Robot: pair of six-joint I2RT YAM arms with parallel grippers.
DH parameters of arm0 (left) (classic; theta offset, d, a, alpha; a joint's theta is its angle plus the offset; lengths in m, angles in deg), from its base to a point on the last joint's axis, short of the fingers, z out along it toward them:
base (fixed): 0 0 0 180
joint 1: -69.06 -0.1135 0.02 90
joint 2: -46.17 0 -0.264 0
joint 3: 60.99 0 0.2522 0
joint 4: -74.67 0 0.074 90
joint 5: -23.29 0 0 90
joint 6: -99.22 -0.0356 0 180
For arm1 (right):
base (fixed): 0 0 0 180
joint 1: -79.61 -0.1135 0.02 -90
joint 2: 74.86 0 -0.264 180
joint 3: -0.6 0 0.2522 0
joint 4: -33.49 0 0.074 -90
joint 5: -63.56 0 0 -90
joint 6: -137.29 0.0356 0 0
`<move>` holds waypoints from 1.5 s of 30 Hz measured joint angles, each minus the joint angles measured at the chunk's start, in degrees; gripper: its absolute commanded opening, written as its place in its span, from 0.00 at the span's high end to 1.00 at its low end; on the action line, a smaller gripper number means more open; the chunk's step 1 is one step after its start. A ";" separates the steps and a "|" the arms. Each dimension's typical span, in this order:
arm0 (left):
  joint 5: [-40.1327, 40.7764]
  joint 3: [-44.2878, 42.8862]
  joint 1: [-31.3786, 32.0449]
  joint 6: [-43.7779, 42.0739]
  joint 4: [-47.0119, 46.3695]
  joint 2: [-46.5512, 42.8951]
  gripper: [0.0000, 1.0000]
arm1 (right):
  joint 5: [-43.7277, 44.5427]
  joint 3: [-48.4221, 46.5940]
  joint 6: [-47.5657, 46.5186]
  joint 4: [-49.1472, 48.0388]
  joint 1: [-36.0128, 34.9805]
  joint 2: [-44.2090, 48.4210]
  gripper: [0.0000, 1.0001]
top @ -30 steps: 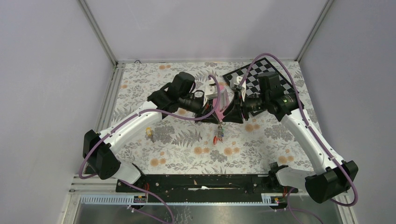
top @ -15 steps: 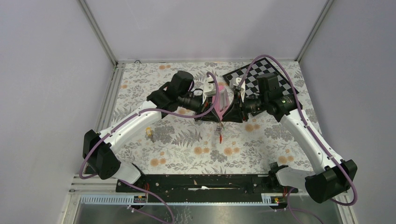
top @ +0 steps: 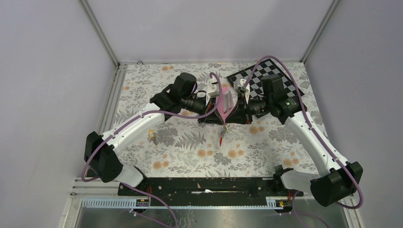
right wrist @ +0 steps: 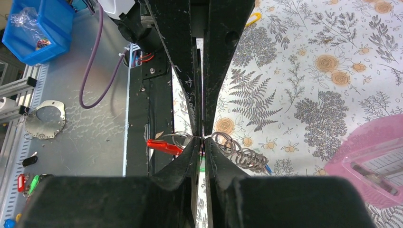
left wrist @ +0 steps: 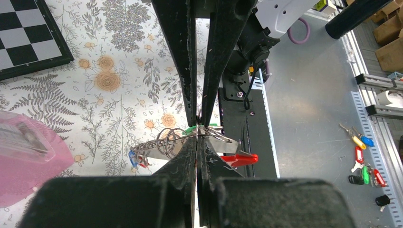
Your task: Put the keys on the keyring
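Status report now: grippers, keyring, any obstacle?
Left gripper and right gripper both shut on keyring, tip to tip, above table. Yellow key lies loose, left of them. Pink tray close by.

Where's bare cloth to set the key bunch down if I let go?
Bare cloth: near-centre, between the hanging key bunch and the black base rail; also the far-left corner. Crowded: mid-table, where left gripper and right gripper meet beside the pink tray and chessboard. A yellow key lies by the left arm.
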 measured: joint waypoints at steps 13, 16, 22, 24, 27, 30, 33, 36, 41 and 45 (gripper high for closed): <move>-0.70 0.94 -0.63 2.36 -1.70 0.26 0.98 | -0.31 0.48 0.42 -0.79 0.09 -0.13 1.00; -0.70 1.27 -0.74 2.36 -2.16 0.26 0.80 | 0.04 0.28 -0.39 -0.09 0.09 -0.17 1.00; -0.55 0.81 -1.09 -2.71 -0.96 0.28 0.58 | 3.13 -1.75 -1.95 3.82 -0.07 -0.68 1.00; -0.33 0.00 -1.11 -5.05 0.39 0.31 0.55 | 4.20 -2.69 -2.38 4.83 -0.22 -1.07 1.00; -0.28 -1.60 -1.14 -7.50 1.36 0.37 0.54 | 5.16 -3.23 -2.67 5.99 -0.33 -1.14 1.00; -0.37 -2.78 -1.14 -8.87 1.25 0.90 0.54 | 5.81 -3.32 -2.71 6.45 -0.37 -1.14 1.00; -0.39 -3.08 -1.07 -9.68 0.94 1.68 0.58 | 5.88 -3.32 -2.71 6.78 -0.39 -1.14 1.00; -0.35 -3.08 -1.07 -10.03 0.74 2.54 0.62 | 5.86 -3.32 -2.71 6.93 -0.42 -1.14 1.00; -0.33 -3.08 -1.07 -9.77 -0.42 3.48 0.69 | 5.84 -3.32 -2.71 6.91 -0.42 -1.14 1.00; -0.55 -3.08 -1.07 -9.29 -1.27 3.65 0.72 | 5.88 -3.32 -2.71 6.84 -0.42 -1.14 1.00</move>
